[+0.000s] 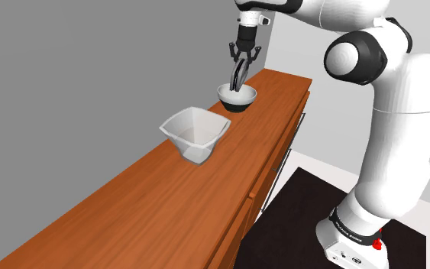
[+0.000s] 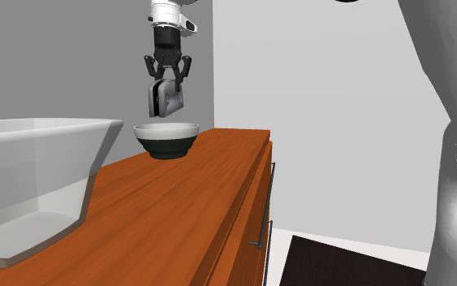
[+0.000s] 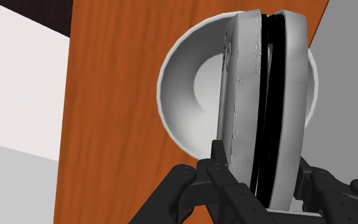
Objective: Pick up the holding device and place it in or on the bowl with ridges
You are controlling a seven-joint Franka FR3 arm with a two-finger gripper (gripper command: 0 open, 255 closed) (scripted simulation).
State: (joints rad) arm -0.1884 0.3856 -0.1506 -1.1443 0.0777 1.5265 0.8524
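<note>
One outstretched arm, gripper pointing down, clamped on grey holder above bowl, wrist view showing bowl's pale inside

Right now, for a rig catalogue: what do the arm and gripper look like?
The arm has rounded white links and dark joints. The gripper is all black, with two fingers. At the arm's foot sit a black band with pale lettering and a small red mark.

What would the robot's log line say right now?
gripper: shut on grey holder | holder: hanging just above round dark bowl, not released | white angular bowl: apart, on wooden counter
</note>
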